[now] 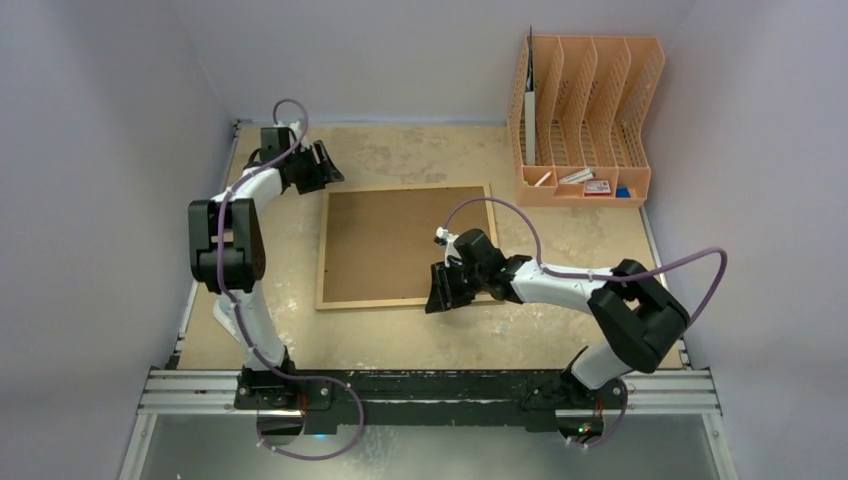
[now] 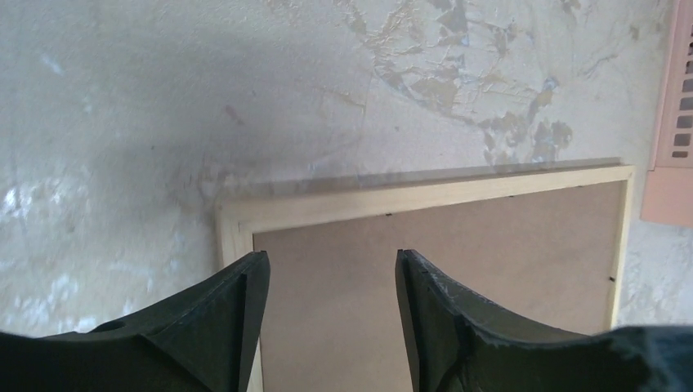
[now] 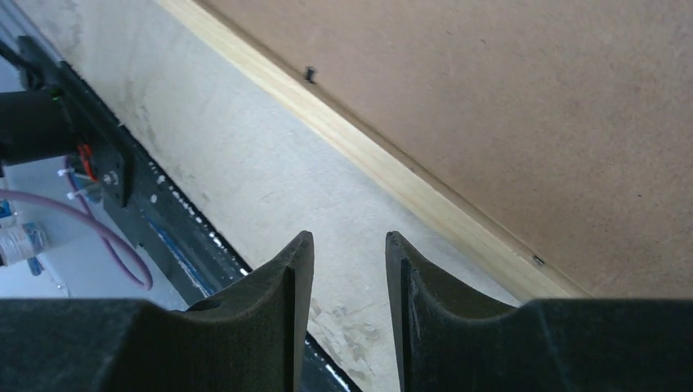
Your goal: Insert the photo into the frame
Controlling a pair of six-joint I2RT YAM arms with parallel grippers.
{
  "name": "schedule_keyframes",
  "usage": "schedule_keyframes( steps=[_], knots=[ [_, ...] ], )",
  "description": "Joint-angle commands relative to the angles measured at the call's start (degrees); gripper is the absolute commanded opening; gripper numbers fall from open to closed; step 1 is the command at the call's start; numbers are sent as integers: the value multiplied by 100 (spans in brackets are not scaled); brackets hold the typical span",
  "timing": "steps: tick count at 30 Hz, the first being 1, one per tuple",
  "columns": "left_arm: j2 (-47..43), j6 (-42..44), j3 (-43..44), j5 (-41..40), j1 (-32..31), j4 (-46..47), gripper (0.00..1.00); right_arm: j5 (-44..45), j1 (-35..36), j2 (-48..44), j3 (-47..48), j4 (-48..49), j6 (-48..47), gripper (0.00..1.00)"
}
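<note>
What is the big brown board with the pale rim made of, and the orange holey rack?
The brown board looks like matte fibreboard: even colour, no grain. Its pale rim looks like bare light wood, faintly streaked. The orange rack seems moulded plastic: one smooth colour, regular holes.

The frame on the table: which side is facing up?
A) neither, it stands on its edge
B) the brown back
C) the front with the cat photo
B: the frame lies flat, and plain brown board fills its light-wood border.
</note>
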Motion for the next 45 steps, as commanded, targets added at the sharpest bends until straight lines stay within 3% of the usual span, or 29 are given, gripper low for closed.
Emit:
schedule_keyframes(
  steps=[1, 6, 12, 18, 23, 26, 29, 34, 40, 45],
  knots=[
    [476, 748, 525, 557, -30, 282, 62, 383, -26, 255, -100, -41, 328, 41],
    [1042, 793, 873, 1199, -32, 419, 65, 644, -71, 533, -10, -217, 267, 43],
    [1487, 900, 1007, 1418, -30, 376, 65, 842, -278, 837, 119, -279, 165, 44],
    [1676, 1143, 1123, 1053, -17, 144, 65, 919, -456, 1035, 364, -281, 13, 45],
    [1808, 1505, 1414, 988, -27, -714, 65, 1068, -692, 1165, 614, -461, -97, 44],
    [1482, 1100, 1055, 497, 31, -705, 62, 959, -918, 1340, 798, -333, -196, 41],
    [1093, 535, 601, 803, 225, -171, 61, 715, -1165, 1592, 1141, -311, -274, 40],
    [1018, 771, 661, 470, 242, -1052, 59, 308, -1561, 2015, 1428, 29, -238, 38],
    [394, -591, -724, 730, 251, -301, 56, 103, -1840, 2230, 1468, 445, 32, 36],
    [-188, -769, -1571, 617, 251, -492, 56, 379, -1888, 2264, 1636, 504, 140, 35]
  ],
)
